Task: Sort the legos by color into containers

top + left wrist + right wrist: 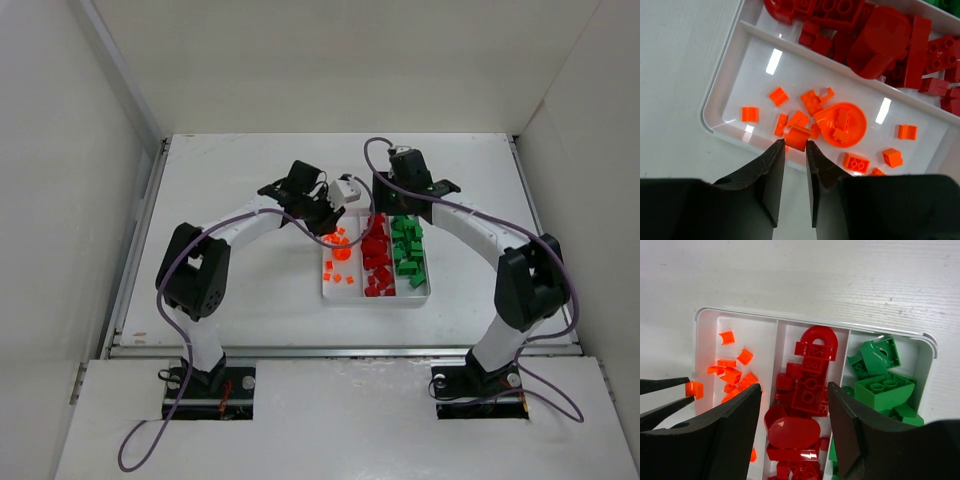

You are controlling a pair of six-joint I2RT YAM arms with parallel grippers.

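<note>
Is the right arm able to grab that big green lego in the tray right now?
Probably yes. The right gripper hangs open above the tray, over the red legos, and the big green lego next door lies on top of its pile, uncovered.

Bright, even light from overhead here, and the white table point(270, 300) nearly washes out; what shadows we see on it are faint and soft. The enclosure walls point(60, 200) splay outward at the frame edges. On the left wrist we get two hard white glare streaks on the glossy tray point(757, 75) floor. The orange legos point(840, 122) are crisp, while the left gripper point(795, 146) looms black, its fingers point(767, 185) soft-edged. On the right wrist, the right gripper point(795, 387) is equally dark and slightly blurred. The orange brick point(694, 389) between the left tips glows, perhaps overexposed.
</note>
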